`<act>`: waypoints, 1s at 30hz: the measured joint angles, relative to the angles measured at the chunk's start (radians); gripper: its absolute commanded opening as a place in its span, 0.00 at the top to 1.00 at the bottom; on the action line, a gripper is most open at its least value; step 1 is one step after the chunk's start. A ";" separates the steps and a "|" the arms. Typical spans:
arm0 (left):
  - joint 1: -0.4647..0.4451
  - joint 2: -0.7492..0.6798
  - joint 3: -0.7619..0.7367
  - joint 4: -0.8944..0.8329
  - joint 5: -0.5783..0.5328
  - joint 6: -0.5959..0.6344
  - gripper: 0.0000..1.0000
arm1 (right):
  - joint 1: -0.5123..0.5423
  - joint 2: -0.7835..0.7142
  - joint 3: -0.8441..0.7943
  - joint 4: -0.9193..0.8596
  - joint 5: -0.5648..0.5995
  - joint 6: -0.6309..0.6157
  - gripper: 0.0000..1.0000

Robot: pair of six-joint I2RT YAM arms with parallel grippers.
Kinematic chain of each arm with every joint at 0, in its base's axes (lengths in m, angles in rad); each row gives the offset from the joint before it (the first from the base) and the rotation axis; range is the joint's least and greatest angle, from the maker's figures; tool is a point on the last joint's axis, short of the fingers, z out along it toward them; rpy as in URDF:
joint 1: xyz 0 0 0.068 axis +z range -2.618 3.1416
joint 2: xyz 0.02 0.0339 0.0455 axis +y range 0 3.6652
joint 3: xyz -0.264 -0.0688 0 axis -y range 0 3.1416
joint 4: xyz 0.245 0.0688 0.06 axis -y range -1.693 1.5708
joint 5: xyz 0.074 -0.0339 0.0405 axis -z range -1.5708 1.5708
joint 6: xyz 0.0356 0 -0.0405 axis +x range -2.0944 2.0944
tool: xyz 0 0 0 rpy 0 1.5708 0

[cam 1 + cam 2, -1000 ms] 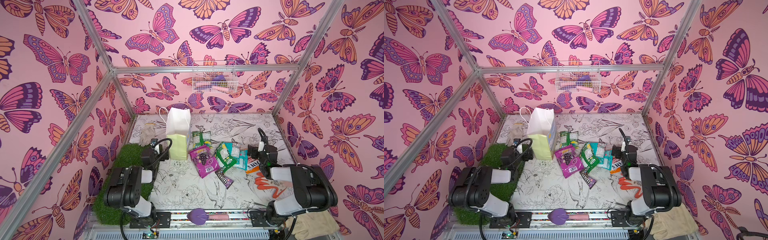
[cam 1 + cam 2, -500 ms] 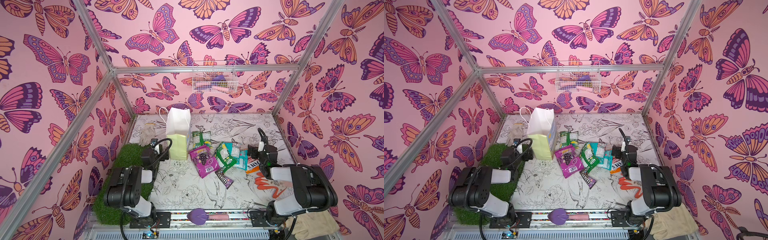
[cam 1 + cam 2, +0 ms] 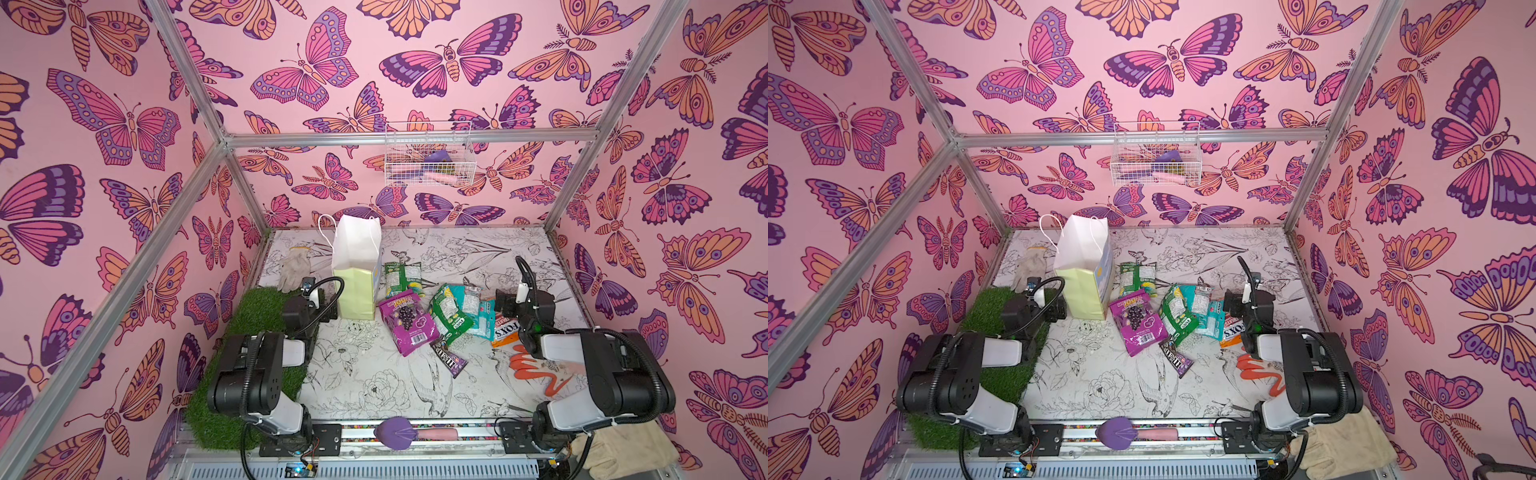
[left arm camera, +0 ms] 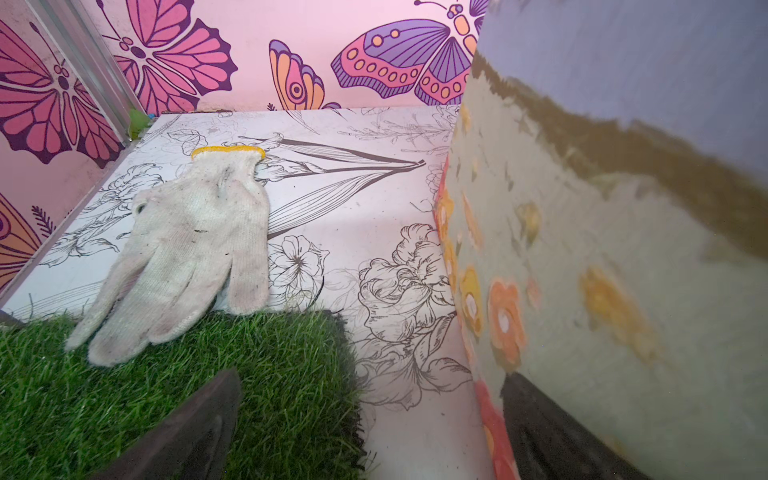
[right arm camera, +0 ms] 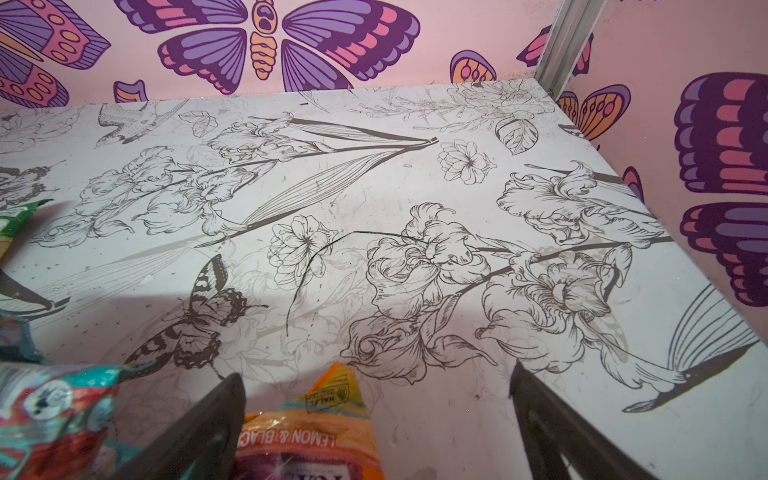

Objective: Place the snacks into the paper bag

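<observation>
Top views are both showing the paper bag [image 3: 356,291] standing upright, mouth open, at the back left of the tabletop [image 3: 374,386]. The snacks are lying spread just to its right: a green packet [image 3: 401,277] nearest the bag, the purple grape pouch [image 3: 409,326], a second green packet [image 3: 446,316], two teal packets [image 3: 473,301], the M&M's [image 3: 451,361] and the orange Fox's bag [image 3: 505,331].

The left wrist view is showing the left gripper [image 4: 372,376] hanging low over the grass mat [image 4: 166,395], its jaws spread wide and empty, with the bag's flowered side just beside one jaw. A white glove [image 4: 183,257] is lying partly on the mat.

The right gripper [image 5: 378,372] is hovering with released jaws straddling one end of the Fox's bag, gripping nothing.
</observation>
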 measured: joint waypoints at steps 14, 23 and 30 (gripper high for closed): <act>0.000 0.000 0.000 -0.001 -0.005 -0.001 0.00 | 0.000 0.000 0.000 0.000 0.000 0.000 0.01; 0.000 0.000 0.000 -0.013 -0.055 -0.020 0.00 | 0.000 0.000 0.000 0.000 0.000 0.000 0.01; 0.000 0.000 0.000 -0.015 -0.060 -0.021 0.00 | 0.000 0.000 0.000 0.000 0.000 0.000 0.01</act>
